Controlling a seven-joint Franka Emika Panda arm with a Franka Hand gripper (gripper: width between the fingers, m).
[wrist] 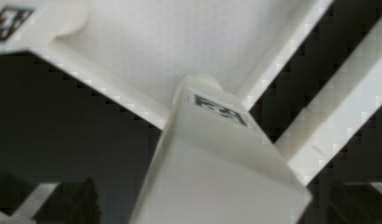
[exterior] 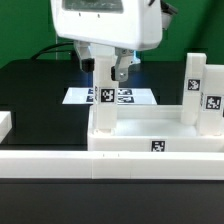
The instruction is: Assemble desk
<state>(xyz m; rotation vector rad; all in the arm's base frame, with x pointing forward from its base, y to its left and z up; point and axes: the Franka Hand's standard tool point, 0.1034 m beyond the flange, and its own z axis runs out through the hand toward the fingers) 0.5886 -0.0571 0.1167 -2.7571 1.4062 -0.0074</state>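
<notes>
The white desk top (exterior: 135, 140) lies on the black table with a tag on its front rim. Two white tagged legs (exterior: 193, 82) (exterior: 213, 108) stand upright at its end toward the exterior view's right. My gripper (exterior: 104, 68) is open around a third white leg (exterior: 103, 105), which stands upright at the top's corner toward the exterior view's left. In the wrist view this leg (wrist: 214, 160) stands between my fingers (wrist: 37, 203), its small tag faces the camera, and the desk top (wrist: 179, 40) lies beyond it. The leg's foot is down in the top's corner.
The long low white rail (exterior: 90, 165) runs along the front of the desk top. The marker board (exterior: 125, 97) lies flat on the table behind the third leg. Another white part (exterior: 5, 125) sits at the exterior view's left edge.
</notes>
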